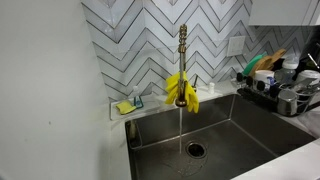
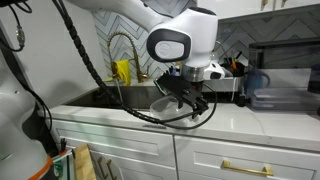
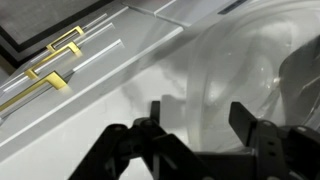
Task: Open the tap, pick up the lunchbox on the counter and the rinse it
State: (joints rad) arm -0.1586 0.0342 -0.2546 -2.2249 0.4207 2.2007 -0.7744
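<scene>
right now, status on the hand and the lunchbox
hand open, poised over lunchbox on counter, not gripping. tap running, water falling into sink. nothing seen in the way.

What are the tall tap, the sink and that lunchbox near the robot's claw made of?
The tap looks like brass-toned metal with a golden sheen. The sink seems brushed steel, with dull grey reflections. The lunchbox looks like translucent plastic, cloudy and see-through.
</scene>
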